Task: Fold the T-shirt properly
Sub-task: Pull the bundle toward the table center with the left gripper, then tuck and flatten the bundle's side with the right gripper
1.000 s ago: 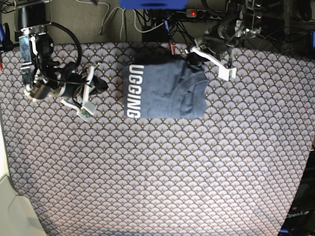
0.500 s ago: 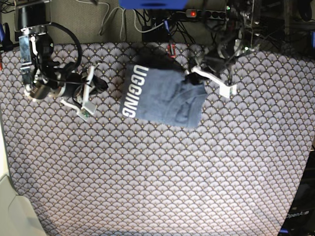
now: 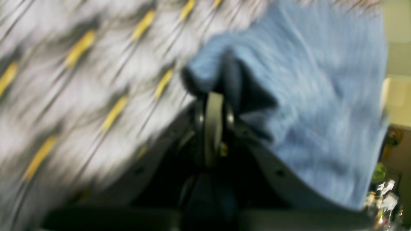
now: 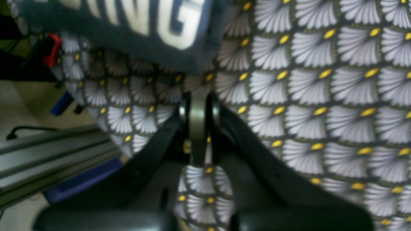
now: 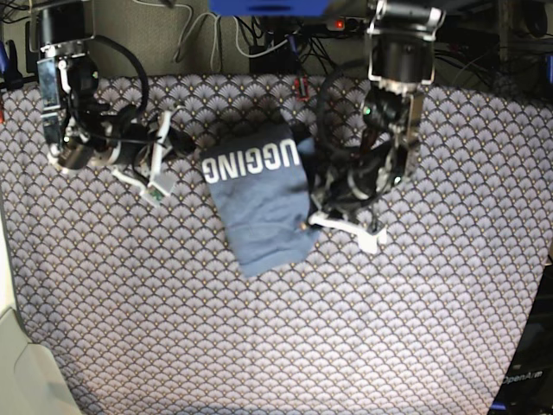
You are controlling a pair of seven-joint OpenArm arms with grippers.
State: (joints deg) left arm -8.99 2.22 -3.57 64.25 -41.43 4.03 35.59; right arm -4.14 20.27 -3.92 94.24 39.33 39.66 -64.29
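Observation:
The T-shirt (image 5: 259,199) lies folded into a slate-blue packet at the back middle of the tablecloth, turned askew. Its white lettering (image 5: 252,161) runs along the far edge. My left gripper (image 5: 305,223) is at the packet's right edge. In the blurred left wrist view it (image 3: 213,96) is shut on a bunched fold of the T-shirt (image 3: 321,96). My right gripper (image 5: 156,195) hovers left of the shirt, apart from it. Seen from its own wrist, the right gripper (image 4: 199,96) is shut on nothing, with the lettered shirt edge (image 4: 144,22) just beyond its tips.
The fan-scale tablecloth (image 5: 346,328) covers the table. Cables and a power strip (image 5: 346,24) crowd the back edge. A red clip (image 4: 53,48) and a metal rail (image 4: 48,150) show past the table's edge. A beige surface (image 5: 17,363) sits at the front left.
My left arm has swung forward and toward the middle, dragging the shirt with it. The packet has turned, so its lettering now runs along the far edge. The right arm has barely moved.

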